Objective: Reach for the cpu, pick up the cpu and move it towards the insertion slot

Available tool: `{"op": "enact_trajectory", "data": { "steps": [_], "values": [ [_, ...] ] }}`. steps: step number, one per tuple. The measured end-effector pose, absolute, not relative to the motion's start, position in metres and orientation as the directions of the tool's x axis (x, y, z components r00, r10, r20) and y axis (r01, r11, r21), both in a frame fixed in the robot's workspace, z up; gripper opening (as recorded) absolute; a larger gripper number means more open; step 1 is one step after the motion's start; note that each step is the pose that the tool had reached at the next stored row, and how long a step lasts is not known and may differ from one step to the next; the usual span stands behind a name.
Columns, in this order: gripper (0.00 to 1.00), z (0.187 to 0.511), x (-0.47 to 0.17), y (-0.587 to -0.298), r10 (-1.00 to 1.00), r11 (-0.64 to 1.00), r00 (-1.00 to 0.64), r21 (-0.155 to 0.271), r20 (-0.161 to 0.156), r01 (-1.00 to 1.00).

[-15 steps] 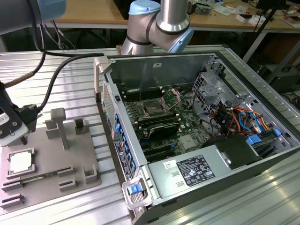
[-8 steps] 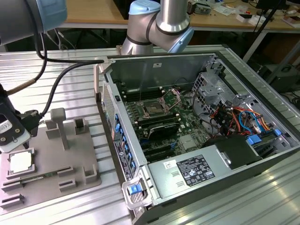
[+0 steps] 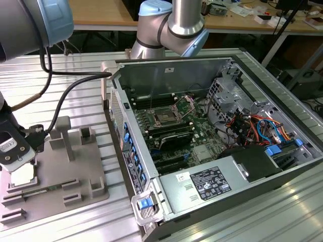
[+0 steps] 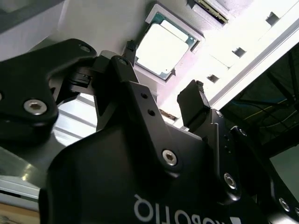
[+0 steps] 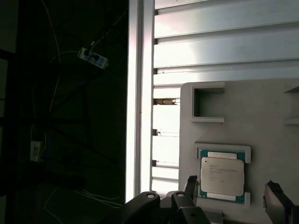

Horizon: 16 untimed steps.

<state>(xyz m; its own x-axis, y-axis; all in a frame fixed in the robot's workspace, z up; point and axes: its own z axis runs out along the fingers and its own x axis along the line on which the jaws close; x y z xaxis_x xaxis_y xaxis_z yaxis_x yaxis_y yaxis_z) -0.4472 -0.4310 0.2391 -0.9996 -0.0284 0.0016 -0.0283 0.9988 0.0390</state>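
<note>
The cpu is a silvery square chip with a green rim. It lies flat in a framed recess of the grey fixture plate at the exterior view's left. My gripper hangs just above it, open. In both wrist views the cpu sits between the two dark fingertips, with gaps on either side, so nothing is held. The insertion slot, a metal-framed socket with a brownish centre, lies on the motherboard inside the open computer case, far from the gripper.
The fixture plate carries upright posts and small brackets. The open case wall rises between the plate and the motherboard. A black cable trails from the arm. The slatted aluminium table's edge runs close beside the plate.
</note>
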Motion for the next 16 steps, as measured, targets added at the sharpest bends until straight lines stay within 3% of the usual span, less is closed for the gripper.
{"op": "enact_trajectory", "data": {
  "steps": [16],
  "values": [
    [0.64, 0.2337, -0.4472, -0.4315, -0.029, 0.999, -1.000, 0.039, 0.001, -0.028]
  ]
}}
